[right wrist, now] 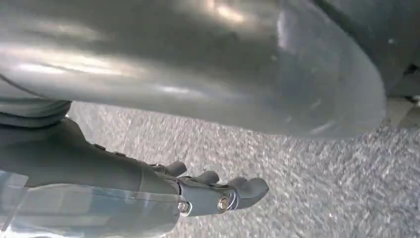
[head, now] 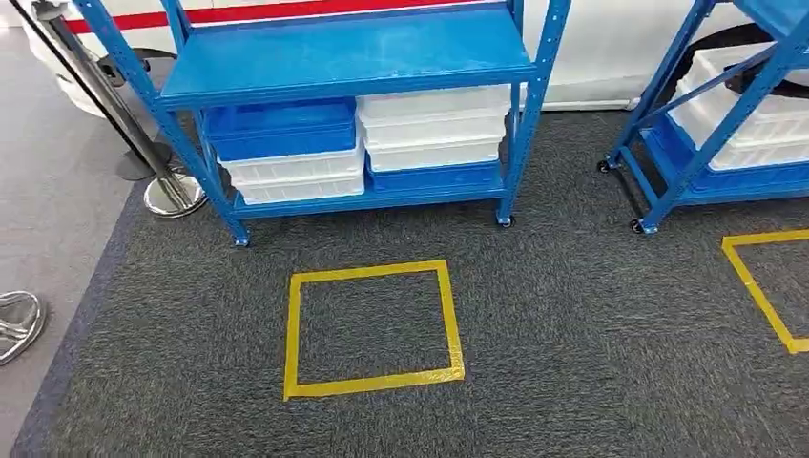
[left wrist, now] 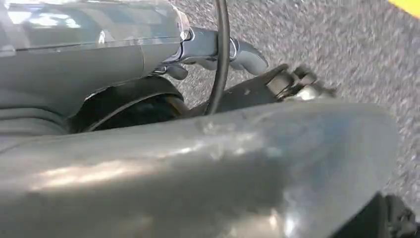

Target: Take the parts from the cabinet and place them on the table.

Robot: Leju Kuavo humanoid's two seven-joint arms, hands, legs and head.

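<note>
The blue metal cabinet (head: pixel 353 57) stands ahead on small casters. Its bare middle shelf is at the top of the head view. On its lowest shelf sit a blue bin (head: pixel 281 129) stacked on white bins, and beside it white bins (head: pixel 434 129) stacked on a blue one. What lies inside the bins is hidden. My left hand (left wrist: pixel 213 49) hangs beside my body over the grey carpet, fingers loosely extended and holding nothing. My right hand (right wrist: pixel 213 191) hangs the same way on the other side, also with nothing in it.
A yellow tape square (head: pixel 372 329) marks the carpet in front of the cabinet. A second blue rack (head: pixel 725 105) with white bins stands at the right, with another tape square (head: pixel 763 286) before it. A chrome stanchion base (head: pixel 175 194) stands left of the cabinet.
</note>
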